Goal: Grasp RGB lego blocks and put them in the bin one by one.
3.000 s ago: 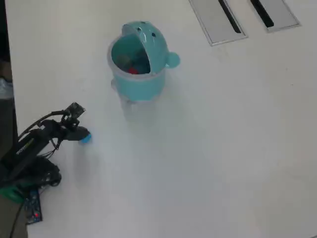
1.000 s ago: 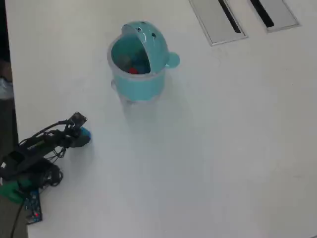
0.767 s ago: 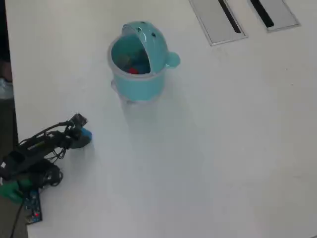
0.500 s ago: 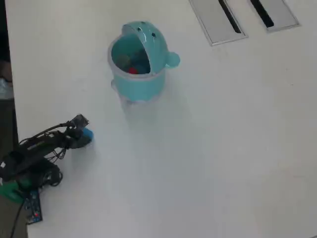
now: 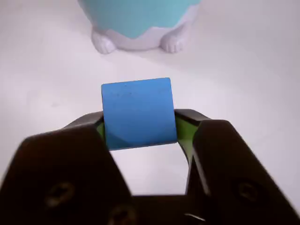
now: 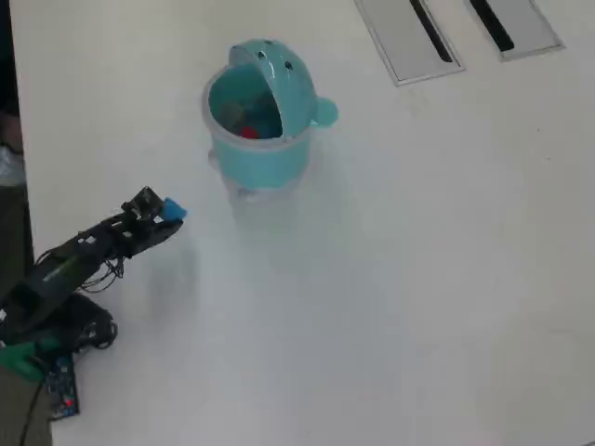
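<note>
My gripper (image 5: pixel 139 127) (image 6: pixel 167 217) is shut on the light blue lego block (image 5: pixel 137 113) (image 6: pixel 174 210), pinched between the green-lined fingertips and held clear of the white table. The turquoise bin (image 6: pixel 260 121) stands ahead with its domed lid flipped back; its base and small white feet (image 5: pixel 136 28) fill the top of the wrist view. Inside the bin a red block (image 6: pixel 248 132) shows, with something else beside it that I cannot make out. In the overhead view the gripper is left of and below the bin.
The arm's base and cables (image 6: pixel 46 325) sit at the table's left edge in the overhead view. Two grey cable-slot plates (image 6: pixel 456 28) lie at the top right.
The gripper has risen off the table with the blue block and swung up and right toward the bin. The bin has not moved.
</note>
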Tool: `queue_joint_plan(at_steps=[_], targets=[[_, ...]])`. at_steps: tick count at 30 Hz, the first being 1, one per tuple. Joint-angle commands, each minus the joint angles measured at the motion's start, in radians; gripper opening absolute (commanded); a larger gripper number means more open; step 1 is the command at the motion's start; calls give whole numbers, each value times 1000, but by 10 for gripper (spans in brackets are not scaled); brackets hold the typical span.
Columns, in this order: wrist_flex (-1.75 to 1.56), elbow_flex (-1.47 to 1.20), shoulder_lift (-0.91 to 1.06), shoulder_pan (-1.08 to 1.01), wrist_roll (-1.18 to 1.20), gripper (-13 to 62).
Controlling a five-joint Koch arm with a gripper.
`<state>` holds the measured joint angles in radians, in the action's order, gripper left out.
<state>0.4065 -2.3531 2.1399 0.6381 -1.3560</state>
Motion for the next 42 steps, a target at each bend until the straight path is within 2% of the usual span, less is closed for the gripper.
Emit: queue_joint_plan(at_steps=[1, 23, 25, 42], targets=[[-9, 135, 23, 2, 3, 195], [46, 597, -156, 18, 8, 192], [46, 680, -201, 20, 11, 170], [46, 1100, -448, 38, 25, 170]])
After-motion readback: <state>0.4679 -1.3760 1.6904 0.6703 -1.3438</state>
